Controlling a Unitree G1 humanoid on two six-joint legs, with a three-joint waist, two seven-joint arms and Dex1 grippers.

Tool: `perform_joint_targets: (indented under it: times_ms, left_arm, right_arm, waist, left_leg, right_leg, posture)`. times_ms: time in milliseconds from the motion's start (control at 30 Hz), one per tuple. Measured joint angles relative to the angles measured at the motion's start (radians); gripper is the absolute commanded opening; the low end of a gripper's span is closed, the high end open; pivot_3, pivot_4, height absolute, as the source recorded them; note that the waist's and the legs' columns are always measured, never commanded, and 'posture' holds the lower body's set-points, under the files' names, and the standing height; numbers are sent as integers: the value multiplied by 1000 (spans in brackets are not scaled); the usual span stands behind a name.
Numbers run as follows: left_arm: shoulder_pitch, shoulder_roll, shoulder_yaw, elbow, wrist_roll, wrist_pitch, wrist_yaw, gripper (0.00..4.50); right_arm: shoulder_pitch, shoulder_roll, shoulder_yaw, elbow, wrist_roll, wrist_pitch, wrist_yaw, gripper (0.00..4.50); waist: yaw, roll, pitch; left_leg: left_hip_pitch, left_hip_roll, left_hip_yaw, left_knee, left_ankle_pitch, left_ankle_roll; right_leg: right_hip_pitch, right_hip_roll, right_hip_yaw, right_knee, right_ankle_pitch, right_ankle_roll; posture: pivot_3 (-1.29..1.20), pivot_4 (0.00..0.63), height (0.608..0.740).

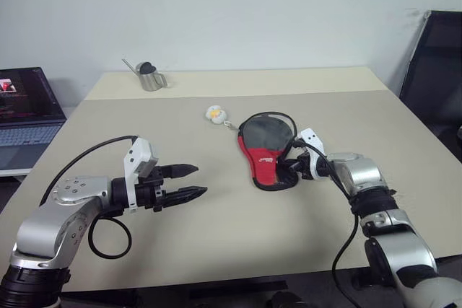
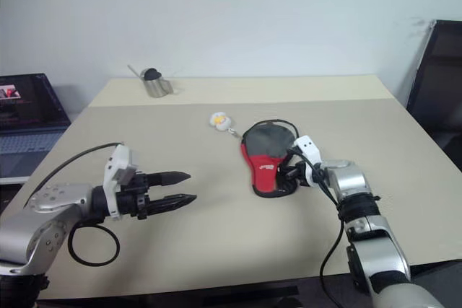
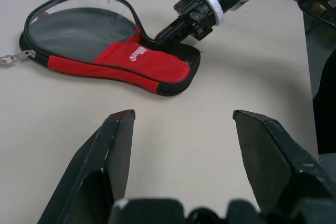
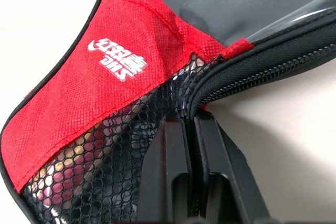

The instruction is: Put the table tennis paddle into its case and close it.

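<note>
Inspector: Left gripper, nearest at seven o'clock, is held with fingers apart, nothing between them. Right gripper?

Assessor: Fingers are pressed together at the case edge by its zipper, at centre table. Paddle handle colours are glimpsed through the mesh. Closing is judged under way; the zipper must be drawn round.

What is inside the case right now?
Through the case's mesh pocket, red and yellowish stripes show, probably the paddle handle. The clear window shows the dark blade. The right gripper is shut at the zipper edge.
</note>
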Motion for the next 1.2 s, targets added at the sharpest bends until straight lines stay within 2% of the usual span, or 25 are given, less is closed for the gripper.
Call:
perform_joint_targets:
  times_ms: [133,233,333,567,700,933,1033,1200]
  left_arm:
    - [-3,-1,-2,-4,0,0,3,3254]
    - [-11,-3,-4,-4,0,0,4,3254]
    - [-12,-3,-4,-4,0,0,4,3254]
    - [-14,-3,-4,-4,0,0,6,3254]
    - [-18,-3,-4,-4,0,0,7,3254]
    - [-39,-4,-6,3,1,0,6,3254]
    - [-46,-4,-8,11,1,0,5,3254]
    - [-47,-4,-10,14,1,-1,4,3254]
  right_arm:
    - [3,21,-11,0,7,9,-68,37]
    - [-6,42,-24,21,19,6,-125,656]
    - [-9,47,-26,30,27,2,-171,1553]
    - [-56,74,-103,138,74,-35,-267,1553]
    - [-81,70,-120,201,98,-61,-275,1553]
    - [-131,59,-87,322,64,-195,-308,1553]
    - [-137,56,-73,346,53,-234,-311,2083]
    - [-137,43,-49,341,28,-254,-305,3689]
  waist:
    - [0,-4,-2]
    - [-2,-6,-4]
    - [0,-6,-4]
    - [1,-6,-4]
    - [1,-6,-4]
    - [0,-6,-3]
    - [1,-6,-3]
    - [0,-6,-3]
  left_leg:
    - [1,0,2,1,-1,-2]
    - [2,0,2,2,-1,-2]
    - [3,-1,1,4,1,0]
    - [3,-2,4,6,5,5]
    - [3,-2,4,6,5,5]
    - [1,-2,5,6,5,5]
    - [1,-2,4,6,5,5]
    - [1,-1,4,6,5,5]
  right_leg:
    - [0,0,2,0,0,0]
    - [1,0,2,0,-1,5]
    - [2,0,2,0,3,6]
    - [2,0,3,0,8,7]
    - [2,0,3,0,9,8]
    - [1,0,3,-1,9,9]
    - [1,0,3,-1,9,9]
    - [1,0,3,-1,9,8]
  posture:
    - [0,150,740]
    - [0,150,740]
    - [0,150,740]
    - [0,150,740]
    - [0,150,740]
    - [0,150,740]
    - [0,150,740]
    - [0,150,740]
